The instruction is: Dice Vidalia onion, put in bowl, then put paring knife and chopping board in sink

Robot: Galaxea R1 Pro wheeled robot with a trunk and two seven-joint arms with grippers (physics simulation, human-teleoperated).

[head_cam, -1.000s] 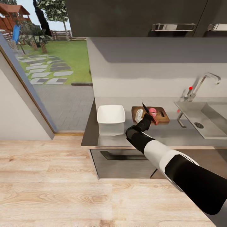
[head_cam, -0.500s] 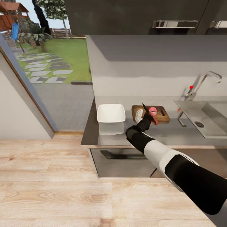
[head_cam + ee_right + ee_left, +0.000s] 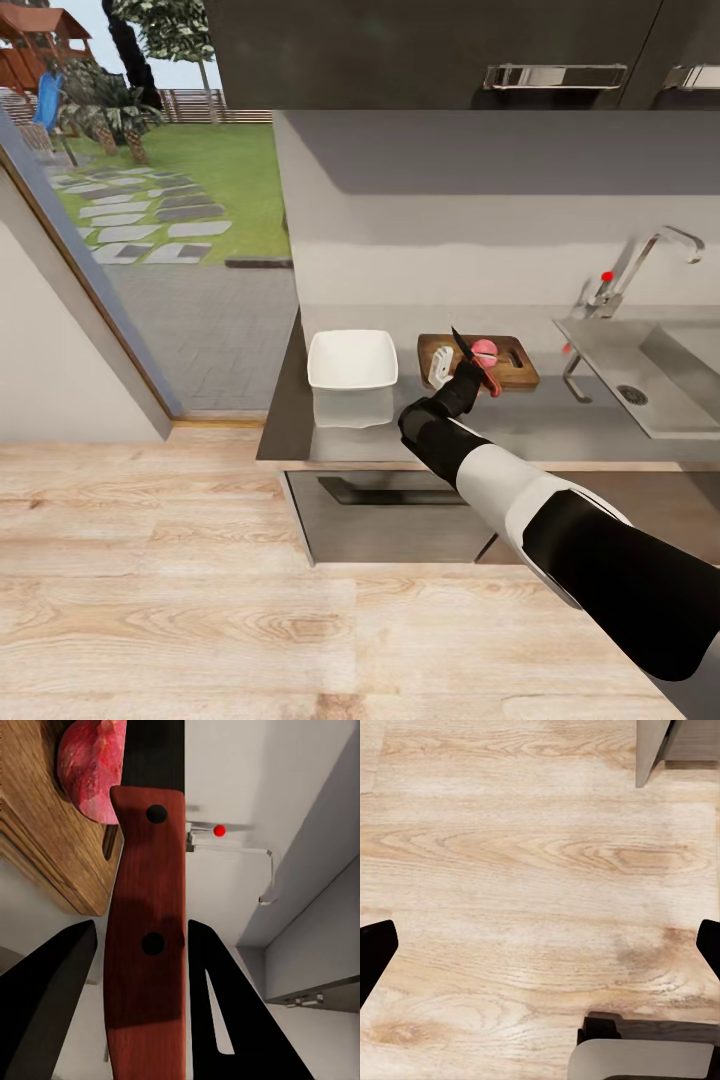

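Nothing has shifted since a moment ago: my right jaws [image 3: 478, 376] pinch the knife [image 3: 145, 937] above the onion [image 3: 484, 351] on the board [image 3: 520, 372]. Dicing is in hand; next I'd press the blade down. My left jaws [image 3: 540, 945] hang spread over the floor.

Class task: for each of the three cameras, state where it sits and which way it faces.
Head: high, facing down at countertop, bowl, sink; right arm shows.
Left wrist: faces the wooden floor; dark fingertips at edges.
Right wrist: along the paring knife to the onion.
Shared: knife, onion, chopping board.

Wooden chopping board [image 3: 478, 361] — glossy steel countertop [image 3: 540, 425]
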